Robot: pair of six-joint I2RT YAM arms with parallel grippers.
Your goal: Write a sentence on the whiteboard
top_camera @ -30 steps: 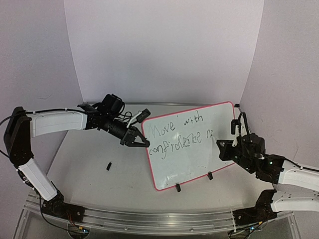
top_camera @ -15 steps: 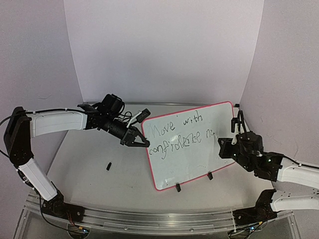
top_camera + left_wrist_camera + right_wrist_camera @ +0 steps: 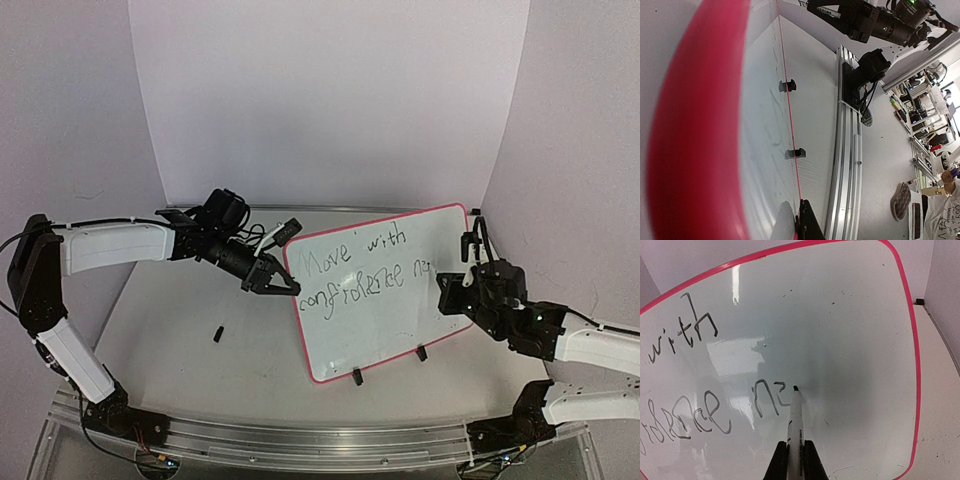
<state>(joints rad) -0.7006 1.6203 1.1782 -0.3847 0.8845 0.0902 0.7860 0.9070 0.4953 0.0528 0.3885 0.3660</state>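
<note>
The whiteboard (image 3: 400,325) stands tilted on two black clip feet (image 3: 357,377), its pink-red rim facing me. The sentence (image 3: 352,268) runs in two slanted rows, "Move with" above a longer word. My left gripper (image 3: 283,286) is shut on the board's left edge; in the left wrist view its fingertips (image 3: 799,222) pinch the pink rim (image 3: 790,115). My right gripper (image 3: 447,290) is shut on a white marker (image 3: 795,415). The marker's black tip rests against the whiteboard (image 3: 850,340), just right of the last strokes of the sentence (image 3: 767,397).
A small black marker cap (image 3: 217,333) lies on the table left of the board. An aluminium rail (image 3: 300,440) runs along the near edge. Pale backdrop walls close in the back and both sides.
My right gripper has carried the marker slightly up and to the right along the second row, leaving a new stroke after the last letter. The left arm and the board have not moved.
</note>
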